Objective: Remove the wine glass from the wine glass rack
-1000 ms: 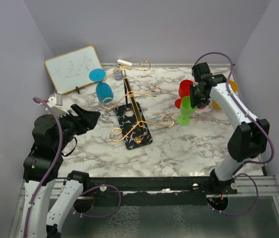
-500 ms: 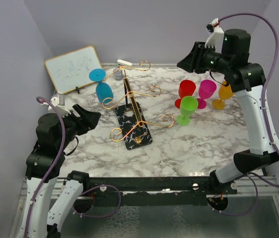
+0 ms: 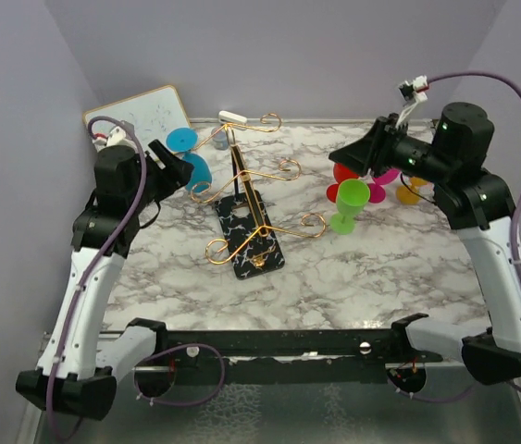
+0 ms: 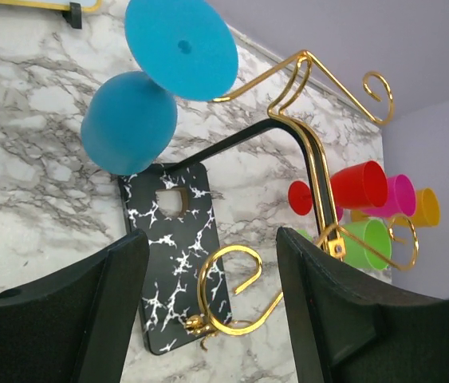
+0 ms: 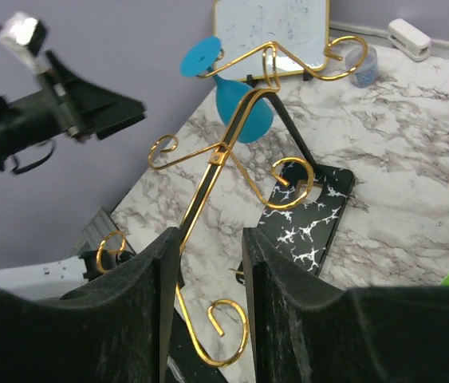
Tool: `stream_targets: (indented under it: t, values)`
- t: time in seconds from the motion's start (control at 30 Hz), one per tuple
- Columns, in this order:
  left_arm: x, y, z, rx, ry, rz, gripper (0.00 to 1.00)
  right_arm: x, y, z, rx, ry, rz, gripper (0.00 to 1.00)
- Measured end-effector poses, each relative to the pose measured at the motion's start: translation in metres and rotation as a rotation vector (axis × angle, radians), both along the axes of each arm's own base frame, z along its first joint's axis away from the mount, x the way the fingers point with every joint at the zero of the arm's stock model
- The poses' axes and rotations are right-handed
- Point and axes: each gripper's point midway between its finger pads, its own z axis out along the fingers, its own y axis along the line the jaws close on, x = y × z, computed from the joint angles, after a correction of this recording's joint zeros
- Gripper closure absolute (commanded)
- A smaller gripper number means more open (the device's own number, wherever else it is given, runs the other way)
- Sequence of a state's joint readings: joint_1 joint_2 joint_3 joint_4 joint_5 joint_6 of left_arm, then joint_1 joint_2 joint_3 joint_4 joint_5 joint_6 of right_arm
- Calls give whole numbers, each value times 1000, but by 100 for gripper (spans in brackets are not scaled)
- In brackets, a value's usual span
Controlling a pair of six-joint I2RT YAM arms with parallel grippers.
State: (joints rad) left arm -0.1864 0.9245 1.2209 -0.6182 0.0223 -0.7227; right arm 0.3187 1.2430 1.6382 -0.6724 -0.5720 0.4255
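Left tool (image 4: 212, 239), wide apart and empty, faces the blue wine glass (image 4: 128, 121) hanging upside down from the far-left arm of the wine glass rack (image 4: 312, 159). Better grip the bowl, then slide its foot off the wire. Right tool (image 5: 206, 239), apart, empty, hovers right of the rack. Whiteboard (image 5: 288, 28) scribbles unreadable.

path: left tool (image 3: 175, 165) to blue wine glass (image 4: 128, 120) clear | blockers: wine glass rack (image 3: 251, 239) right of it, whiteboard (image 3: 140, 118) behind

Blue wine glass (image 3: 197, 172) hangs bowl-down on the gold wine glass rack (image 3: 241, 233), left fingers (image 3: 174, 166) just beside it.
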Motion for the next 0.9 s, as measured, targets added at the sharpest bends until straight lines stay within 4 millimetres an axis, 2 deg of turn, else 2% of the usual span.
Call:
stream_targets:
  t: [0.07, 0.13, 0.23, 0.33, 0.4, 0.5, 0.6, 0.8, 0.9]
  values:
    - [20, -3, -9, -26, 29, -7, 35, -22, -6, 10, 15, -43, 11, 62]
    - [40, 4, -15, -95, 53, -1, 38, -42, -11, 22, 31, -95, 18, 62]
    - [65, 45, -17, -240, 31, 70, 39, -67, -19, 36, 50, -155, 22, 62]
    - [70, 83, -27, -367, 22, 130, 39, -80, -24, 45, 57, -195, 24, 62]
    - [70, 92, -31, -425, 9, 130, 40, -87, -26, 50, 62, -214, 24, 62]
    - [71, 87, -34, -514, -23, 70, 41, -90, -26, 51, 62, -222, 28, 62]
    - [73, 79, -31, -570, -50, 10, 42, -87, -25, 43, 56, -203, 33, 62]
    - [86, 67, -15, -581, -93, -84, 48, -83, -21, 19, 46, -144, 50, 63]
    - [95, 60, -13, -568, -82, -118, 50, -83, -20, 14, 44, -129, 52, 63]
